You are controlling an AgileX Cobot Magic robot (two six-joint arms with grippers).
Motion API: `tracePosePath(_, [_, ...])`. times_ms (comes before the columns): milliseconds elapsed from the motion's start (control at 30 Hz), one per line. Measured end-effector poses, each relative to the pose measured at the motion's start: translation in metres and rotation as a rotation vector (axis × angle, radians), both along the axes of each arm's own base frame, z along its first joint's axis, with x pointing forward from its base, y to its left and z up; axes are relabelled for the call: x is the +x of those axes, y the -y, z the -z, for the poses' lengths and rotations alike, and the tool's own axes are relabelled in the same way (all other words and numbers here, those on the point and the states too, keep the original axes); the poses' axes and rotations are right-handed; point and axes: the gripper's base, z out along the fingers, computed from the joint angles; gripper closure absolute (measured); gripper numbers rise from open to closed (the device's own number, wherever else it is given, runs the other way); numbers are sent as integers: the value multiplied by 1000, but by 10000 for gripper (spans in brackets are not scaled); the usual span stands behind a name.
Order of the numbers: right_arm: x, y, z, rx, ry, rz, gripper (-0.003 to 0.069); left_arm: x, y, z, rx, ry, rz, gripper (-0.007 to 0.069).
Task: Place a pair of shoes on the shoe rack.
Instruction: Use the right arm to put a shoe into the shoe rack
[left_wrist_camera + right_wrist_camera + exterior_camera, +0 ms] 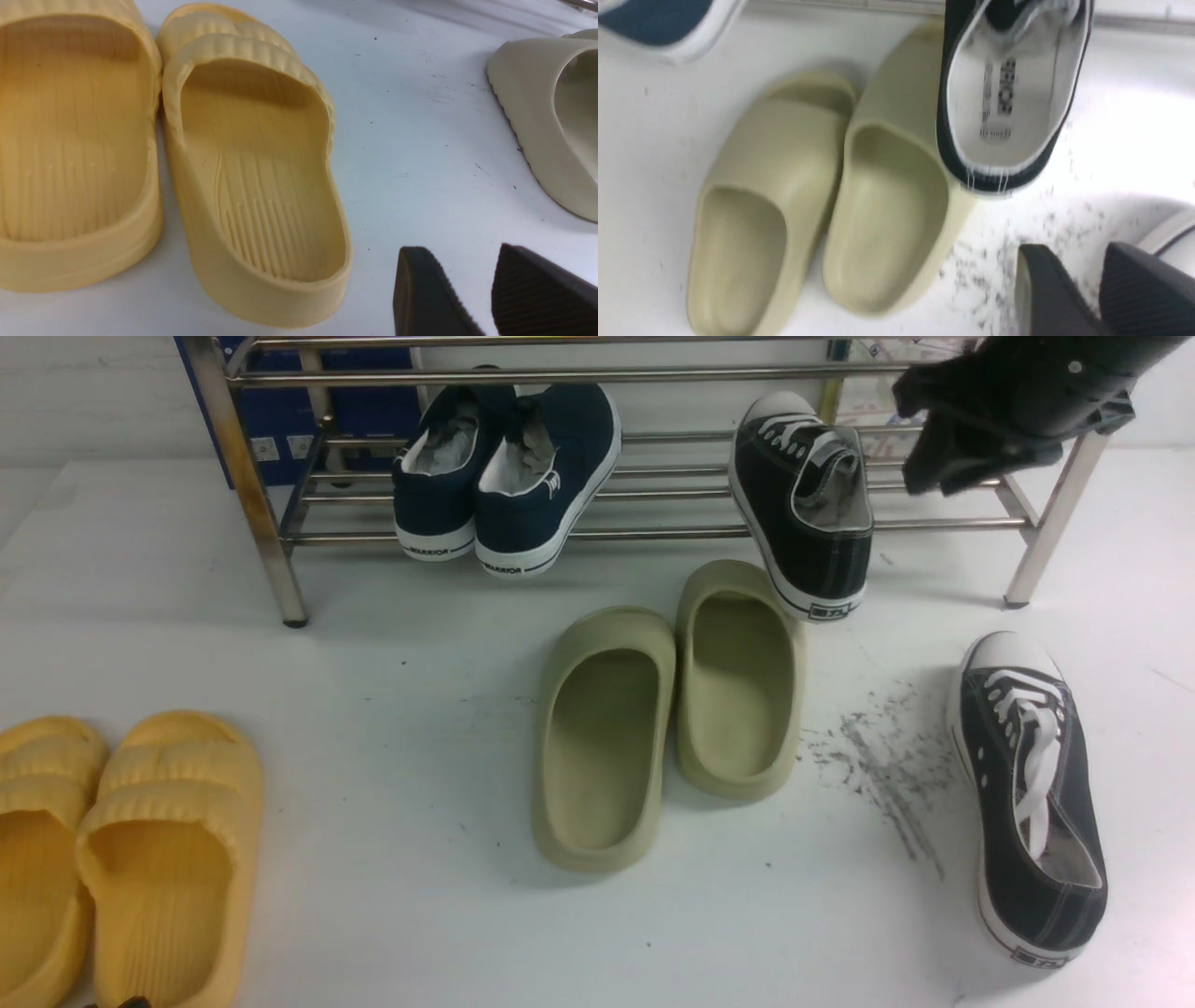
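Observation:
One black canvas sneaker (pixel 803 513) lies on the lower bars of the steel shoe rack (pixel 653 532), its heel hanging past the front bar. The right wrist view looks into its grey-white lining (pixel 1004 116). The other black sneaker (pixel 1027 803) sits on the white floor at the right, toe toward the rack. My right arm (pixel 1018 401) hangs over the rack's right end. My right gripper (pixel 1071 252) is open and empty, clear of the racked sneaker. Also open and empty, my left gripper (pixel 460 252) hovers low beside the yellow slippers.
Two navy sneakers (pixel 509 476) rest on the rack's left half. A pair of olive-beige slippers (pixel 667 709) lies in front of the rack, close under the racked black sneaker's heel. Yellow slippers (pixel 121 859) lie at the near left. Dark scuff marks (pixel 882 765) streak the floor.

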Motion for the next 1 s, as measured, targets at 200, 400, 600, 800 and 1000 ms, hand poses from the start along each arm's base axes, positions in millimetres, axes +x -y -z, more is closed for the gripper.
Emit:
tracePosePath(200, [2, -4, 55, 28, -123, 7, 662, 0, 0, 0, 0, 0, 0, 386])
tracePosePath(400, [24, -10, 86, 96, -34, 45, 662, 0, 0, 0, 0, 0, 0, 386])
tracePosePath(600, [33, -12, 94, 135, 12, 78, 662, 0, 0, 0, 0, 0, 0, 386])
tracePosePath(800, [43, -11, 90, 157, 115, 127, 662, 0, 0, 0, 0, 0, 0, 386])
tracePosePath(1000, [46, -12, 89, 179, 146, 149, 661, 0, 0, 0, 0, 0, 0, 386])
